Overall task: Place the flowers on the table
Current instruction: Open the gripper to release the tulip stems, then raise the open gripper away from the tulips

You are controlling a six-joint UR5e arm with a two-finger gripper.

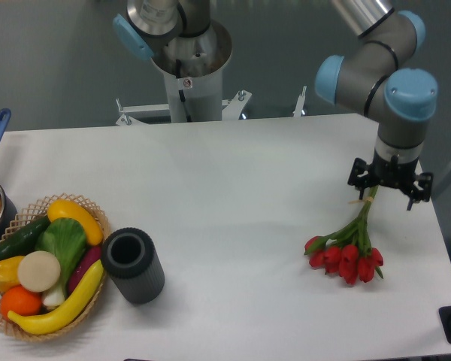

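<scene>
The small bunch of red tulips with green stems (pixel 347 252) lies on the flat white tabletop (pixel 233 195), stems slanting up toward the black two-finger gripper (pixel 389 185), spread and empty above their tips

Flowers (pixel 346 252) flat on table (pixel 233 188); claw (pixel 389 184) spread above stems.

One fixed camera, high, opposite my base. It looks down across the table (pixel 233 173). Mid-range; my gripper (pixel 390 183) sits right of frame.
</scene>
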